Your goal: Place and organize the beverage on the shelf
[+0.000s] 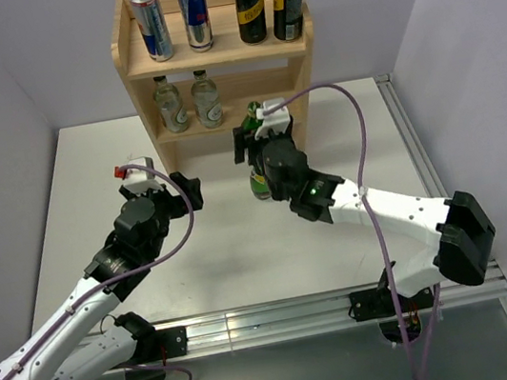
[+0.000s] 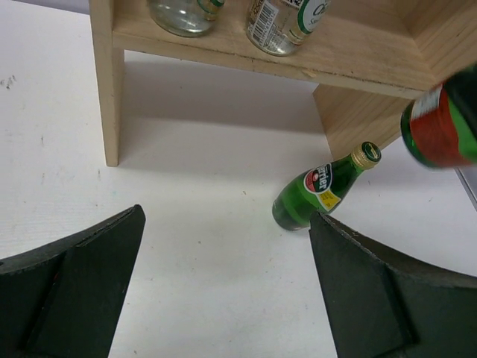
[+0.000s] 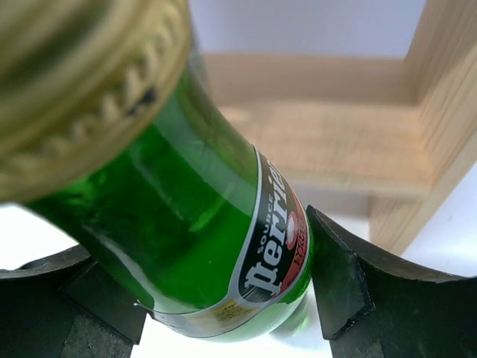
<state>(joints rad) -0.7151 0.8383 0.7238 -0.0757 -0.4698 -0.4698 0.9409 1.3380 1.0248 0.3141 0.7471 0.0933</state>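
Note:
The light-wood shelf (image 1: 213,58) stands at the back of the table. Its upper board carries two silver-blue cans (image 1: 151,23) and two black-gold cans (image 1: 250,2). Two clear bottles (image 1: 206,99) stand on the lower tier. My right gripper (image 1: 251,137) is shut on a green Perrier bottle (image 3: 201,224), held off the table in front of the shelf's right side (image 3: 440,142). A second green bottle (image 2: 322,188) stands on the table by the shelf's right post. My left gripper (image 2: 227,224) is open and empty, left of that bottle.
A metal rail (image 1: 409,136) runs along the table's right edge and another (image 1: 274,320) along the front edge. The right arm's purple cable (image 1: 358,135) loops above the table. Walls close in behind and at both sides.

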